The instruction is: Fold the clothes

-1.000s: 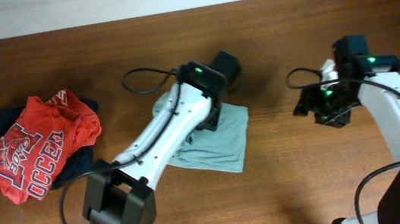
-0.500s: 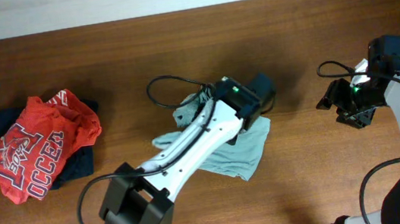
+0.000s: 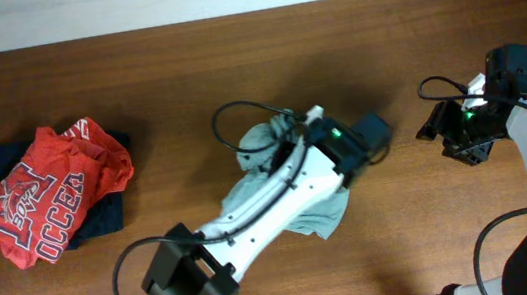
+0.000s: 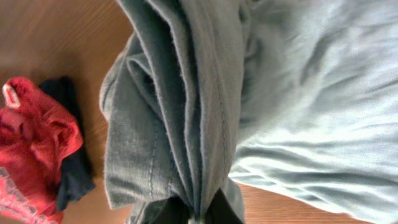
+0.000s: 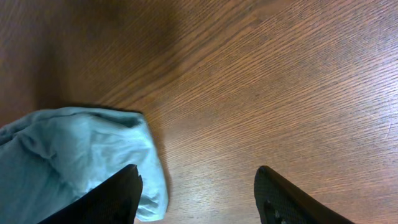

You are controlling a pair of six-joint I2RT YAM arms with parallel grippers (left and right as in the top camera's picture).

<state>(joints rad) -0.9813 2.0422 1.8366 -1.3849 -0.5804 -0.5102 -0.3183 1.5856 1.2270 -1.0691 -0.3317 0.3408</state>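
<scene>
The pale grey-teal T-shirt [image 3: 284, 190] lies bunched in the middle of the table. My left gripper [image 3: 304, 145] is shut on a gathered fold of it. In the left wrist view the T-shirt [image 4: 186, 99] runs in long pleats away from the gripper [image 4: 197, 216], whose dark fingertips pinch the cloth. My right gripper [image 3: 440, 131] hovers open to the right of the shirt, holding nothing. In the right wrist view the gripper [image 5: 199, 190] is over bare wood, and a corner of the T-shirt [image 5: 68, 155] lies by its left finger [image 5: 115, 196].
At the far left, a crumpled red printed shirt [image 3: 43, 200] rests on a dark navy garment [image 3: 101, 218]. Both also show in the left wrist view: the red shirt [image 4: 31, 146] and the navy garment [image 4: 69, 177]. A black cable [image 3: 239, 115] on my left arm loops above the T-shirt.
My left gripper has travelled right with the T-shirt in its grip, pulling the cloth into a longer bunch. The right arm drew back to the right, then held still.
</scene>
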